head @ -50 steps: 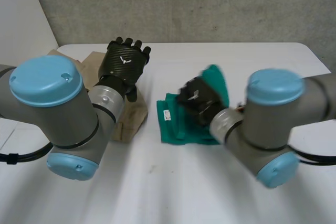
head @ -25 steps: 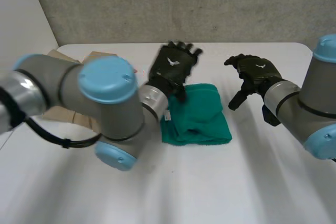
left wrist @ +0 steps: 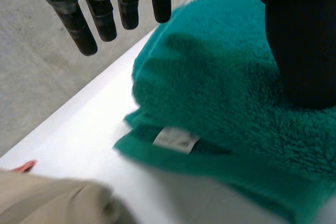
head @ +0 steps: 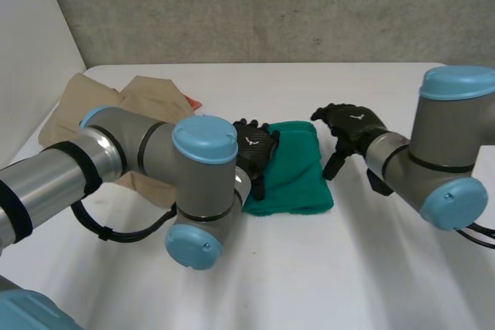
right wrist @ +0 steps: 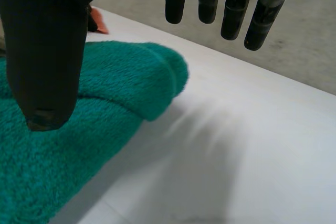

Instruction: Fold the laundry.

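Here the left hand (head: 254, 150) and right hand (head: 353, 123) show fingers straight, holding nothing (left thumb touches the green towel (head: 298, 171)).

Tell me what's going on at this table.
The robot is folding laundry. A green towel lies folded on the white table. The left hand, fingers straight, is on its left part, thumb against the cloth. The right hand hangs open beside the towel's right edge, holding nothing. Beige clothes lie further left.
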